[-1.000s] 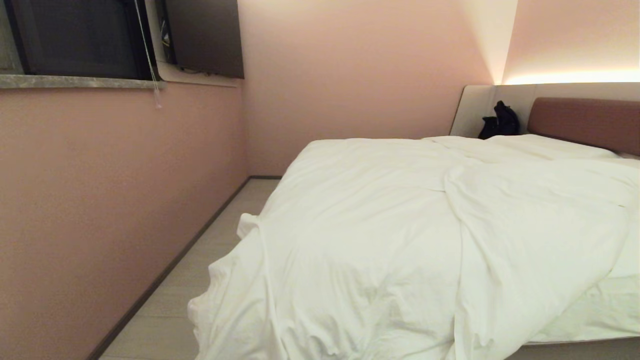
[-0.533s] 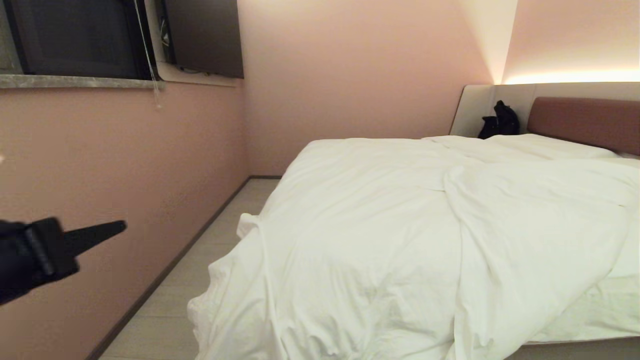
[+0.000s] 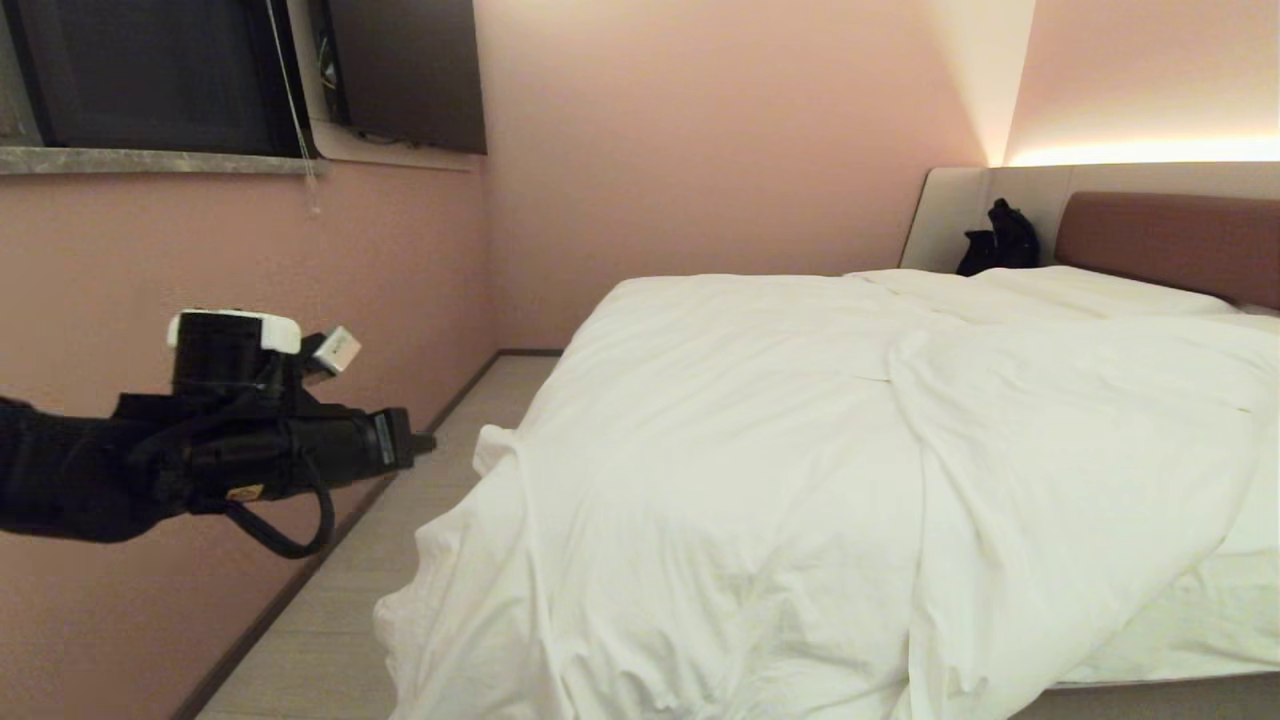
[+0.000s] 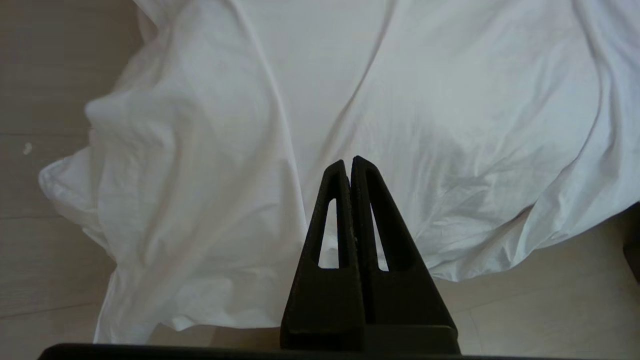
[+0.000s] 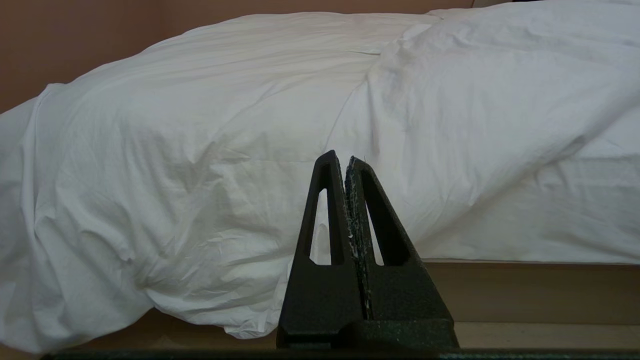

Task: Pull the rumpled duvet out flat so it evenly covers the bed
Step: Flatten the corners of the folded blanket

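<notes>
The duvet (image 3: 800, 480) lies rumpled across the bed (image 3: 1165, 240), bunched at the foot corner and spilling over the edge onto the floor (image 3: 330, 640). The left gripper (image 4: 348, 165) hangs above that overhang, fingers closed on nothing. The right gripper (image 5: 346, 162) faces the bed's side, fingers closed, empty

Warm dim room light; bright glow strip (image 3: 1140, 155) above headboard (image 3: 1170, 240). Window (image 3: 150, 70) dark. Soft shadows in duvet (image 3: 800, 450) folds. Frames sharp, no glare.
</notes>
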Controlling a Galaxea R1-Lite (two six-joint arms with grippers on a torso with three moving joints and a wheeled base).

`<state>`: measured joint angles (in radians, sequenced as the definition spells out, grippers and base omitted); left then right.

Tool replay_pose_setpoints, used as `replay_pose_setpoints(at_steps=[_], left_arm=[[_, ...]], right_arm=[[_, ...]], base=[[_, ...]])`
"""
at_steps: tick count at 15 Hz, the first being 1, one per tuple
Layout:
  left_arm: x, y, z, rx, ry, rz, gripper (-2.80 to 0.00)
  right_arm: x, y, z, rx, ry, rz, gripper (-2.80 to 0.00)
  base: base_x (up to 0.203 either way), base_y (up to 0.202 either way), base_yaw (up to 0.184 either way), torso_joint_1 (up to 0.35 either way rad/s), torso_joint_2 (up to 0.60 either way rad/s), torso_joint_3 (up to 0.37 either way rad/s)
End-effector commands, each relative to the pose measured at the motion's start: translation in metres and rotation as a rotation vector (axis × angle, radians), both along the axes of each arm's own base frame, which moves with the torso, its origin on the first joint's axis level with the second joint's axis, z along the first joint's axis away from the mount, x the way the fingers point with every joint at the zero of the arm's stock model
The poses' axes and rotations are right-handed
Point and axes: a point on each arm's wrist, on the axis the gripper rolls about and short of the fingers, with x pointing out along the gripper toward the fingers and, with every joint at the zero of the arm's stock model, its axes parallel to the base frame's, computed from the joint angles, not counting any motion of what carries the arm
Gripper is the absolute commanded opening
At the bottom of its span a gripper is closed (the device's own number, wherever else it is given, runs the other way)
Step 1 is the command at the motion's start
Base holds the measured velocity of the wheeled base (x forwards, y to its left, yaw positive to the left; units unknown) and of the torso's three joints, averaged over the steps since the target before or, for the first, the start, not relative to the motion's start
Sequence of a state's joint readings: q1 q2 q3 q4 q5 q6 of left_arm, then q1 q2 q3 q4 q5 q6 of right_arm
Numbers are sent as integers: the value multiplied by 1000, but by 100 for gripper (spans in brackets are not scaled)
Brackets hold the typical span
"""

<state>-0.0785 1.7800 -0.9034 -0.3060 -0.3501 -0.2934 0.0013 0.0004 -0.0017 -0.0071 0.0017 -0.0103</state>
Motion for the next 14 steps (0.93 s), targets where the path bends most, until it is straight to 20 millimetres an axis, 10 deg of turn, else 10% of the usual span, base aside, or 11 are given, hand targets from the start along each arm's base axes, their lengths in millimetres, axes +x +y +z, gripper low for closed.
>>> replay_pose_setpoints(at_steps=[1,14], left_arm=[[21,-2,-24,-1,70,-3,-280],[68,11,-85,-34,287,51,-280]], right_arm=[[0,0,0,0,-1,2,-280],[0,0,0,0,-1,2,-280]], base=[[0,0,0,0,0,0],[0,0,0,0,0,0]])
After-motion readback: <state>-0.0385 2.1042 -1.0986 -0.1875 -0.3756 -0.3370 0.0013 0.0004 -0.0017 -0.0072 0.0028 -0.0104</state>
